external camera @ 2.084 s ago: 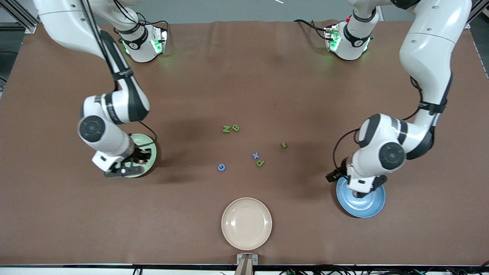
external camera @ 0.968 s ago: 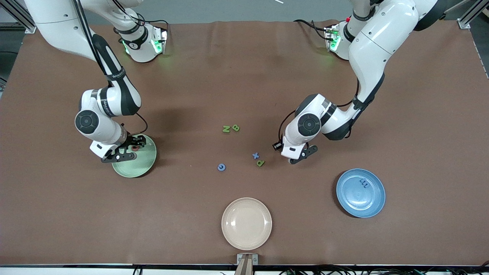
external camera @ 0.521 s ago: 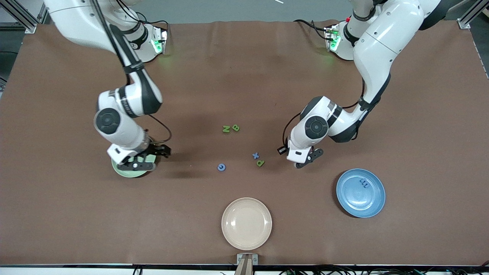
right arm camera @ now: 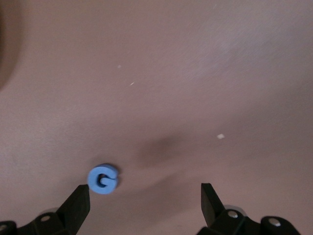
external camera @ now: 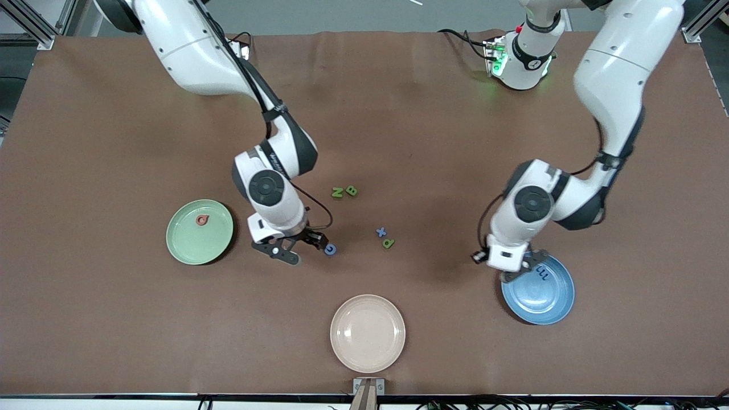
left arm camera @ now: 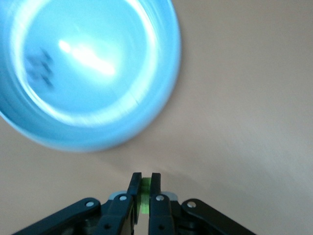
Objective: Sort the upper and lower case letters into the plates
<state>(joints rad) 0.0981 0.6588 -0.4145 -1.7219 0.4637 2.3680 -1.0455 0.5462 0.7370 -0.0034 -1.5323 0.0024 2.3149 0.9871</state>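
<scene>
The right gripper (right arm camera: 142, 205), fingers spread wide, hangs over the blue G (right arm camera: 102, 179) on the worktop (external camera: 114, 319). The left gripper (left arm camera: 145, 188), over the blue plate's (external camera: 555, 304) rim, is clenched on a small green letter (left arm camera: 145, 192); a blue m (external camera: 541, 274) lies in that plate. The pink letter (external camera: 201, 220) sits in the mint plate (external camera: 188, 250). N (external camera: 337, 192), B (external camera: 351, 191), x (external camera: 381, 232) and p (external camera: 388, 243) lie mid-worktop.

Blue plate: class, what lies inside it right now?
The blue plate holds one blue letter m near its rim. The left gripper covers part of that rim, so anything beneath it cannot be seen.
</scene>
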